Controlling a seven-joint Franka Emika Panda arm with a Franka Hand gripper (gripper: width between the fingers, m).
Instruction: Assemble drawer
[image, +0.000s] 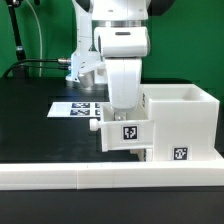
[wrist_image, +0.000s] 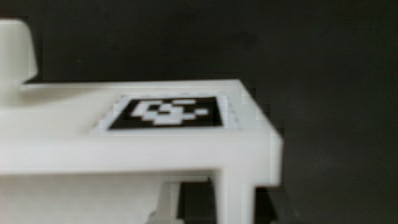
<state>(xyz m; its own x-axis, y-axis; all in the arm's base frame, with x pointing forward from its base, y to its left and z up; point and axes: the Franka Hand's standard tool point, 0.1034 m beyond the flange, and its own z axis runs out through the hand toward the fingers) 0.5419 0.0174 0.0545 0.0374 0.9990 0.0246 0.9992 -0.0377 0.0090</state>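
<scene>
The white drawer casing (image: 185, 115) stands at the exterior view's right, open on top, with a tag low on its front. A small white tray (image: 126, 134) with a square tag and a knob (image: 95, 127) is right against the casing's left side. My gripper (image: 125, 116) comes down onto the tray from above. In the wrist view the tray (wrist_image: 107, 150) and its tag (wrist_image: 169, 112) take up the lower left. My gripper (wrist_image: 233, 203) has its dark fingers (wrist_image: 199, 203) on either side of a thin white tray wall. A second tray is not in view.
The long low white rail (image: 90, 176) runs along the front of the black table. The marker board (image: 75, 108) lies flat behind the tray at the exterior view's left. A cable and a green backdrop are at the back.
</scene>
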